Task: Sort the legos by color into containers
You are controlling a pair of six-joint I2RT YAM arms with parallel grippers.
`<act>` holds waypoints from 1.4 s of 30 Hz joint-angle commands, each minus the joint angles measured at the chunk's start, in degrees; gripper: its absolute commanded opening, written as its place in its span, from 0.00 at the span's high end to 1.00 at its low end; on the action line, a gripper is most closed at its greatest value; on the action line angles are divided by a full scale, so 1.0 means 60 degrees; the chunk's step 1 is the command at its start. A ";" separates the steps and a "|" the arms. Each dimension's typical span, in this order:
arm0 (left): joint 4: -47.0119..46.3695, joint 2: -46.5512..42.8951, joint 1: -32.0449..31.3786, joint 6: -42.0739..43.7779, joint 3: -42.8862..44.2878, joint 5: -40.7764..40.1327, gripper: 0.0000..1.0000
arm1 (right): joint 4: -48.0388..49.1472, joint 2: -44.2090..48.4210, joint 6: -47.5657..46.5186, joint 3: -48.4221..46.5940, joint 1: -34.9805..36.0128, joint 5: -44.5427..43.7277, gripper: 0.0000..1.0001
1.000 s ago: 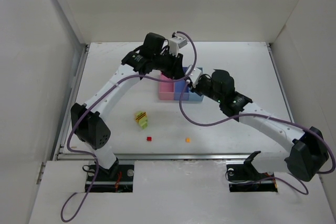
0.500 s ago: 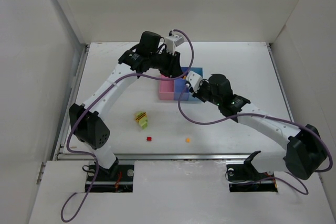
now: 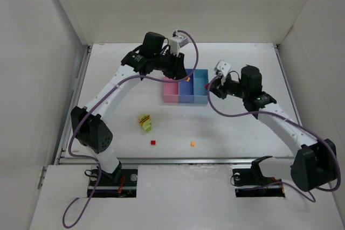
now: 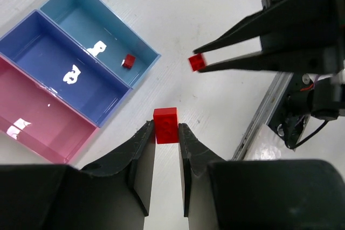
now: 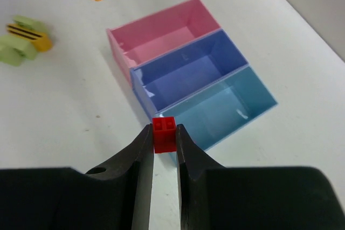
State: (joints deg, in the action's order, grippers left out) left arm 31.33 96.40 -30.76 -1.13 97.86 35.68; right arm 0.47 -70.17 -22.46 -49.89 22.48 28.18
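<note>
Sorting just starting: one red piece (image 4: 128,60) lying in light blue bin (image 4: 81,25); left end effector (image 4: 166,133), right end effector (image 5: 164,136) each pinching red brick (image 4: 165,125); clump (image 3: 144,122), orange brick (image 3: 193,144) waiting on table (image 3: 242,133).

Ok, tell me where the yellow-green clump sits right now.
In the top view the yellow-green clump lies on the table, left of the pink bin and nearer the arm bases, with a loose red brick close by.

Glossy plastic containers (image 4: 46,52), matt table (image 4: 178,30).
</note>
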 commanded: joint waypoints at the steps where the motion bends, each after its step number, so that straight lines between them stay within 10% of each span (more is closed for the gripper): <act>1: 0.0051 -0.0597 -0.0029 0.0261 0.0096 -0.0088 1.00 | 0.0580 0.0356 0.0335 -0.0269 -0.0976 0.5004 1.00; 9: 0.0051 -0.0890 0.0059 0.0363 -0.0212 -0.0366 1.00 | 0.0669 0.0622 -0.0769 -0.0283 -0.1388 0.8964 1.00; 15: 0.0051 -0.1067 0.0059 0.0538 -0.0577 -0.0586 1.00 | 0.0669 0.0284 -0.0769 -0.0503 -0.1388 0.8911 1.00; 31: 0.0051 -0.1550 0.0147 0.0730 -0.1178 -0.1450 1.00 | 0.0669 -0.1589 0.0081 -0.1791 -0.0964 0.1064 1.00; 42: -0.0051 -0.1785 0.0147 0.0817 -0.1487 -0.1625 1.00 | 0.0669 -0.2601 0.0345 -0.2379 -0.0421 -0.0684 1.00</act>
State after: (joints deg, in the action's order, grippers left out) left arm 32.40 87.77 -30.13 2.98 89.38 26.41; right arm 2.15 -85.89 -21.37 -61.23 19.62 27.20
